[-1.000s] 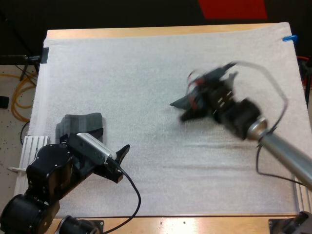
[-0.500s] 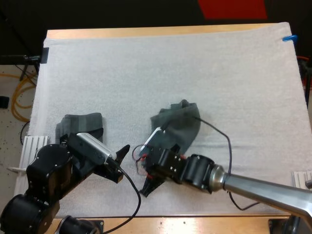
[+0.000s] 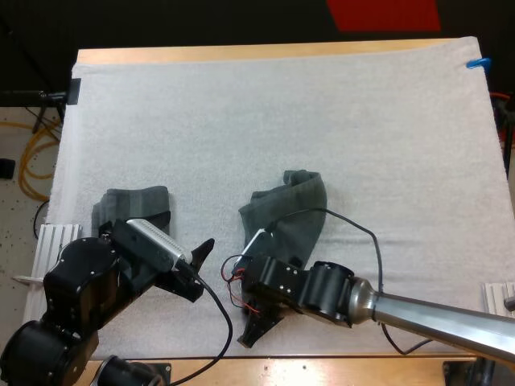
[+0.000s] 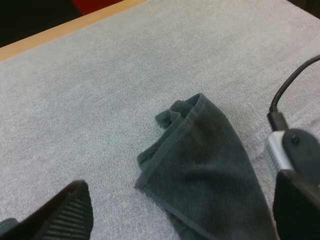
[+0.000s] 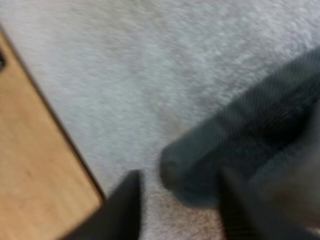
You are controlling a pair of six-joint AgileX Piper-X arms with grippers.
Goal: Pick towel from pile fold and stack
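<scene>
Towel (image 3: 294, 209) is laid rumpled on mat (image 3: 241, 121); fold & stack judged pending. Left gripper (image 3: 199, 269) is seen w/ fingers apart, empty; right gripper (image 3: 256, 328): grip can't be told.

Overall light: bright, even and from overhead across the white mat (image 3: 241, 121); the space beyond the bench's (image 3: 241, 53) far edge is dark.
Shadows: soft and short; a faint rim hugs the grey-green towel (image 3: 294, 213), with a darker band under its rolled edge in the right wrist view.
Glare: a pale sheen along the right arm's metal tube (image 3: 434, 318).
Blur: the right wrist view is smeared, towel and wood indistinct.
Focus: the left wrist view holds the towel crisp; the left end effector's (image 3: 198, 268) near finger (image 4: 65, 212) is soft.
</scene>
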